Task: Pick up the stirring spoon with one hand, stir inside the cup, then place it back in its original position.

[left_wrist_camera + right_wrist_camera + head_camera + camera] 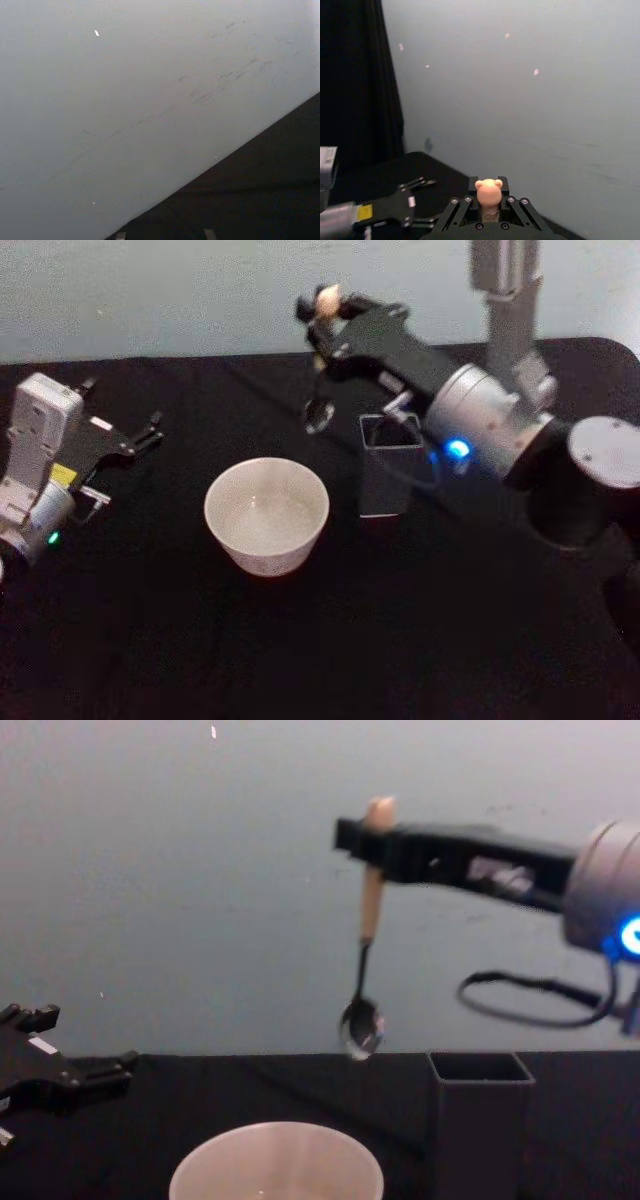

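The right gripper (372, 838) had its jaws clamped on the beige handle of the slim, shiny-bowled metal stirring spoon (366, 935), just under the tiny animal knob. It hung in the air behind the gap between the wide cream-white cup (275, 1160) and the dark square holder (480, 1120), near-vertical with the bowl pointing down. It looked light, stiff and slick along the stem, so the thicker handle was the sensible hold. The left gripper (150, 432) sat parked at the table's left, fingers apart.

Dark holder (388, 475) just beside cup (267, 515)
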Controlling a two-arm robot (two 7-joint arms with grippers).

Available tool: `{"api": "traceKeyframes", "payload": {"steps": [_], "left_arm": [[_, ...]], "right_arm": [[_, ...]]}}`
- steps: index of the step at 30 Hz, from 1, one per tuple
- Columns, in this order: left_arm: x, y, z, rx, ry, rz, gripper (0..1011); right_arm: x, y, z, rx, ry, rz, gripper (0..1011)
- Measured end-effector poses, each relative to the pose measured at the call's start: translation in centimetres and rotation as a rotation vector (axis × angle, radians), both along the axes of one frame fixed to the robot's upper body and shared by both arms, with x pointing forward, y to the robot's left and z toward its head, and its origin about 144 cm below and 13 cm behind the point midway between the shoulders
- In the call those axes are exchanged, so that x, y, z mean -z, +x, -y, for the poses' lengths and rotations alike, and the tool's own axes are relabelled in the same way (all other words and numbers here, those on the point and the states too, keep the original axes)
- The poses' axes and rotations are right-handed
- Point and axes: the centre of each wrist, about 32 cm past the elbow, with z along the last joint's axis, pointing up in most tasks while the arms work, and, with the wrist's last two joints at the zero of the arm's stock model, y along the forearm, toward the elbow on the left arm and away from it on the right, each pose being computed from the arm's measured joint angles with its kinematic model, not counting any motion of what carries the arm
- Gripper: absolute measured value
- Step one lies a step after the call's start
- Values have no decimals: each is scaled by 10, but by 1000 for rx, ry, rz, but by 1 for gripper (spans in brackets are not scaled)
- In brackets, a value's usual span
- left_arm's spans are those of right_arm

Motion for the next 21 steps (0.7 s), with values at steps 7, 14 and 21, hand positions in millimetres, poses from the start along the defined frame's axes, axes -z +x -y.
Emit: {"api": "traceKeyframes", "payload": {"steps": [7,14,21], "left_arm": [[0,0,0,0,0,0,1001],[0,0,0,0,0,0,1001],[0,0,0,0,0,0,1001]], "right_arm": [[23,-1,-17,-63,-10,-32,216],[48,0,-27,-93,-19,-63,216],[69,4,-37,-103,-29,-85,216]]}}
